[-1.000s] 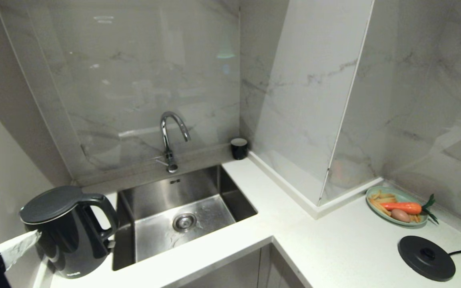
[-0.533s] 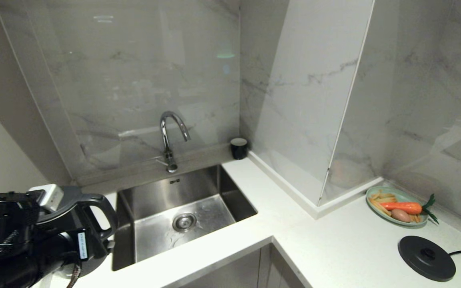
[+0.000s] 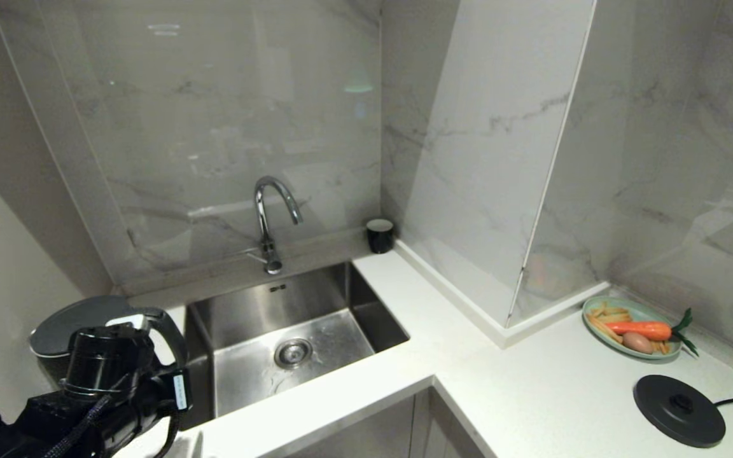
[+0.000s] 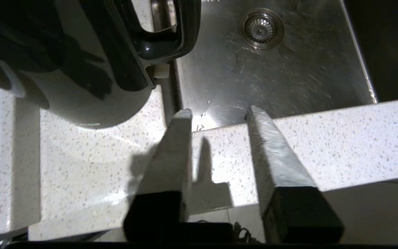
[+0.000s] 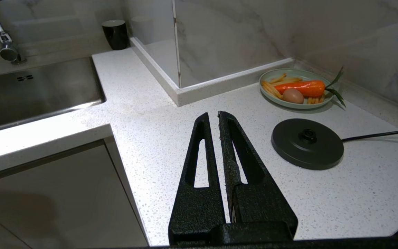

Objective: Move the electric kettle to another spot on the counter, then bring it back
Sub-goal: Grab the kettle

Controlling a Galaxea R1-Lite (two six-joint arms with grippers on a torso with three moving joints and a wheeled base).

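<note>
The left arm [image 3: 96,394] is sweeping into the lower left of the head view: a second ago only a pale fingertip and a black corner were poking in at the bottom left edge, half a second ago its black bulk was covering most of the electric kettle [image 3: 74,321], and now it is sitting lower and further right, hiding the kettle's body while the grey lid is showing again above it. The left gripper [image 4: 216,112] is now hanging with fingers parted over the counter [image 4: 92,155] edge, just beside the kettle's base, holding nothing.
</note>
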